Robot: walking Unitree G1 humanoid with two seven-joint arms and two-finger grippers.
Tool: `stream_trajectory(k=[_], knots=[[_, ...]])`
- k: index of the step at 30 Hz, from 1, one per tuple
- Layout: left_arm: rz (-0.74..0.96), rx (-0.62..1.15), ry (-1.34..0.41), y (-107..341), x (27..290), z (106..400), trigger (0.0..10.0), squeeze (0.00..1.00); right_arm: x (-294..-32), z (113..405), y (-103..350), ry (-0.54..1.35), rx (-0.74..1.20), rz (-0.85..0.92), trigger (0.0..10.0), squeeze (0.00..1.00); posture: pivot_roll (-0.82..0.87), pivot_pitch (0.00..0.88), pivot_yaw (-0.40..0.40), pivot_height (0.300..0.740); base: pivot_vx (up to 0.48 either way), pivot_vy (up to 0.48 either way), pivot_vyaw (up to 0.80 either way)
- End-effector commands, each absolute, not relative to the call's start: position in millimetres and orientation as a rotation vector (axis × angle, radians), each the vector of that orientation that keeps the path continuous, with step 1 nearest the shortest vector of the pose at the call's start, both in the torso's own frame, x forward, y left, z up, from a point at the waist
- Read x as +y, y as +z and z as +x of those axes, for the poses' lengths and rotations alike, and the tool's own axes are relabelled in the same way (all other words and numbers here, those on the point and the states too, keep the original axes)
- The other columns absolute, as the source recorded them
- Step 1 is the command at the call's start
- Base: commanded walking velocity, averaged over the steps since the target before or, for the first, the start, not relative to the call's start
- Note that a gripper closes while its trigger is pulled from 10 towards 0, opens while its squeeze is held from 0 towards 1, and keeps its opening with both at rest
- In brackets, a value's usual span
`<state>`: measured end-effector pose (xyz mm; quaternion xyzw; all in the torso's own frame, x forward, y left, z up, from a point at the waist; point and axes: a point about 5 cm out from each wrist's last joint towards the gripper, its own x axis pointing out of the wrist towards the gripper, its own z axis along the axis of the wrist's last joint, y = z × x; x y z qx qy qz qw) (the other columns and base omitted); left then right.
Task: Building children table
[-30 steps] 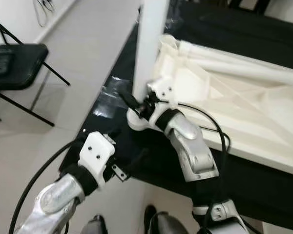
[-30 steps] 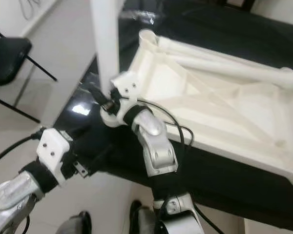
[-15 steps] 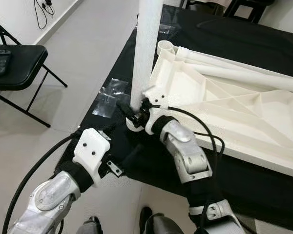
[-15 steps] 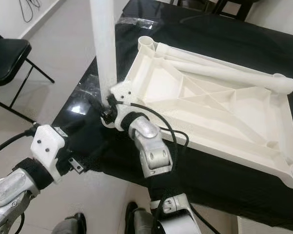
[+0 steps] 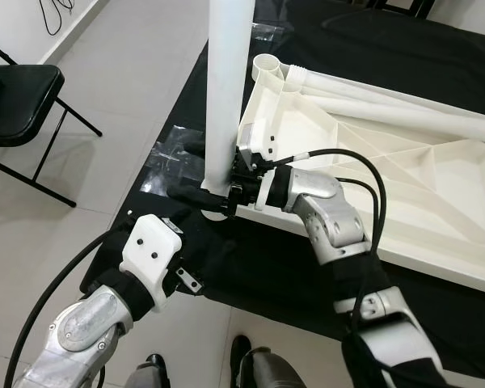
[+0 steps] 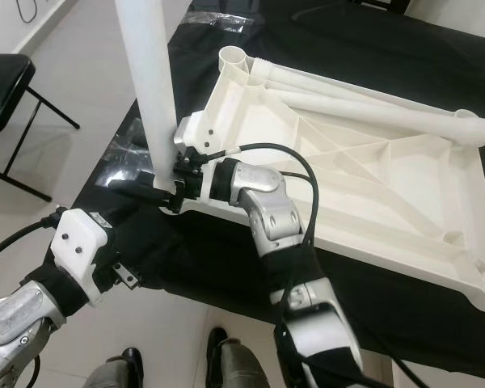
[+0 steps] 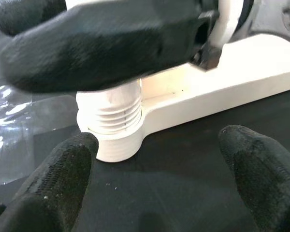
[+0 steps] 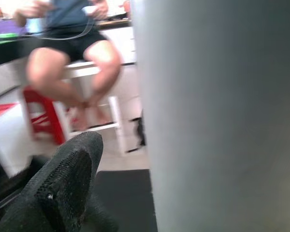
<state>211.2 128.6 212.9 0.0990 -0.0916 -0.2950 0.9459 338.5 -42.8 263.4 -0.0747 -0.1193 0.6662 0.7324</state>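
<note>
The right gripper [image 5: 214, 192] is open around the white leg [image 5: 229, 89] at the tabletop's [image 5: 372, 170] corner socket. Keep it straight while twisting. The left gripper [image 7: 159, 179] waits open.

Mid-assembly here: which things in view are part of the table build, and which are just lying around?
Part of the job:
- white table top, lying upside down on the black mat
- upright white leg standing in the corner socket
- right tool open around the leg
- left tool open, near the socket

Lying about:
- folding chair
- clear plastic wrap
</note>
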Motion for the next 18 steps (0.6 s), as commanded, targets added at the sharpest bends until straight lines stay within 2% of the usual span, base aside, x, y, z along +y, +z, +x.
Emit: stream_trajectory(k=[1, 8, 9, 10, 11, 18], knots=[[0.21, -0.173, -0.616, 210.6, 126.5, 206.5, 10.0, 0.0, -33.9, 333.7, 260.0, 1.603, -0.248, -0.167, 10.0, 0.0, 0.17, 0.314, -0.131, 0.74, 0.0, 0.0, 0.0], [0.217, -0.178, -0.624, 212.5, 124.4, 206.3, 10.0, 0.0, -38.0, 341.6, 262.4, 1.698, -0.202, -0.21, 10.0, 0.0, 0.19, 0.324, -0.122, 0.74, 0.0, 0.0, 0.0], [0.217, -0.178, -0.624, 212.6, 124.3, 205.7, 10.0, 0.0, -39.6, 342.0, 262.6, 1.719, -0.197, -0.212, 8.1, 0.0, 0.19, 0.324, -0.123, 0.74, 0.0, 0.0, 0.0], [0.217, -0.178, -0.624, 212.6, 124.3, 205.7, 10.0, 0.0, -39.6, 342.0, 262.6, 1.719, -0.197, -0.212, 8.1, 0.0, 0.19, 0.324, -0.123, 0.74, 0.0, 0.0, 0.0], [0.217, -0.176, -0.623, 212.3, 124.5, 205.1, 10.0, 0.0, -41.3, 342.9, 262.9, 1.728, -0.192, -0.211, 0.0, 0.0, 0.19, 0.326, -0.123, 0.74, 0.0, 0.0, 0.0], [0.216, -0.173, -0.626, 211.5, 123.4, 205.0, 10.0, 0.0, -46.3, 349.4, 258.6, 1.71, -0.169, -0.226, 0.0, 0.0, 0.18, 0.331, -0.124, 0.74, 0.0, 0.0, 0.0]])
